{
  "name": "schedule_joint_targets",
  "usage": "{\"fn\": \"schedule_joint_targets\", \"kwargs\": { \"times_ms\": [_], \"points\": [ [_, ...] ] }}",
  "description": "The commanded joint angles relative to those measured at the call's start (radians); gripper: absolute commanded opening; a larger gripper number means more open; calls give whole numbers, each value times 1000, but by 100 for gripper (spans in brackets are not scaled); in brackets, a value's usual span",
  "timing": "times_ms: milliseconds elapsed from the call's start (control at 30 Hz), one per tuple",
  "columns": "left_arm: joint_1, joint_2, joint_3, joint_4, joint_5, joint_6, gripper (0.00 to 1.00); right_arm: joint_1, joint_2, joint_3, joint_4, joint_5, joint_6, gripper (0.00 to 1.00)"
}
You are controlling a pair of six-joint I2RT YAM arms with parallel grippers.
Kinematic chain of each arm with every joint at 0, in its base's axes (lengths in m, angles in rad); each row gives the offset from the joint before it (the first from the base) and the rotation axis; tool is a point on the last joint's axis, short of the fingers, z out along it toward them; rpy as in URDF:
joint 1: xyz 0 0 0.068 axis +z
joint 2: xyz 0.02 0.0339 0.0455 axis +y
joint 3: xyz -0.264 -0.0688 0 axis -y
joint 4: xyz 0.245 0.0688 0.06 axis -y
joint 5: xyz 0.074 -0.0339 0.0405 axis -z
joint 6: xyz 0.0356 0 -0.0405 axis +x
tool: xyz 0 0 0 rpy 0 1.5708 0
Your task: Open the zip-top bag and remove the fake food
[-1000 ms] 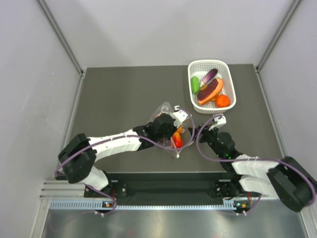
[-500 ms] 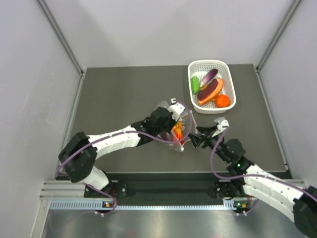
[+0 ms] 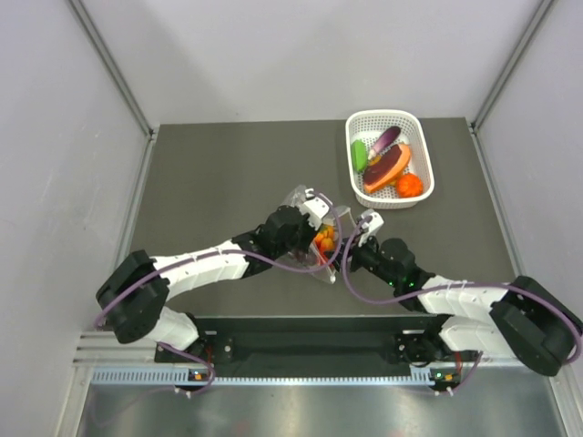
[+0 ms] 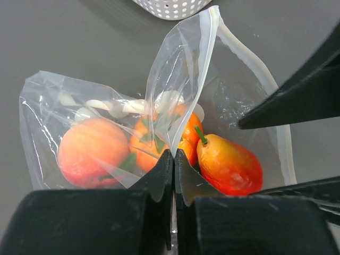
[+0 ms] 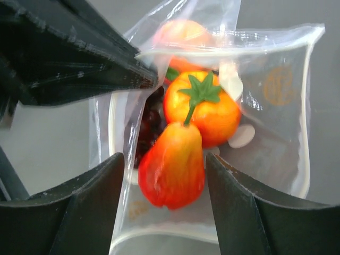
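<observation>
With the left hand (image 4: 173, 159) pinching the flimsy zip-top bag (image 4: 212, 79) film, the right hand (image 5: 164, 159), jaws wide, straddles the probably light, slick red-orange fruit (image 5: 172, 175) at the bag's 5 o'clock mouth.

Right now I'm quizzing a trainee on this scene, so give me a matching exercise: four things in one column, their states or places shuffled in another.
Column one:
1. left gripper
2. right gripper
3. round peach-orange plastic fruit
4. white lattice plastic basket

Column two:
a. far right part of the dark grey table
b. shut on the crinkly clear zip-top bag
c. open
d. inside that bag

Pairs: 1-b, 2-c, 3-d, 4-a.
</observation>
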Motion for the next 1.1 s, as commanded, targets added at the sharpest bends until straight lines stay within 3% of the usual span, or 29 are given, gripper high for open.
{"fn": "schedule_joint_targets", "kwargs": {
  "times_ms": [0,300,633,733,767,867,1067],
  "points": [
    [3,-53,-26,88,16,-12,0,24,65,82,87,20,-10,63],
    [3,-84,-57,108,17,-10,0,47,221,146,88,101,-11,62],
    [3,-81,-65,134,3,-12,0,91,253,134,64,139,-7,61],
    [3,-80,-65,137,3,-12,0,93,267,120,90,148,0,44],
    [3,-80,-65,137,3,-12,0,93,267,119,91,153,3,34],
    [3,-80,-68,143,-3,-12,0,93,259,119,88,165,3,19],
    [5,-72,-60,153,-15,-12,0,93,170,88,70,205,-4,15]
  ]
}}
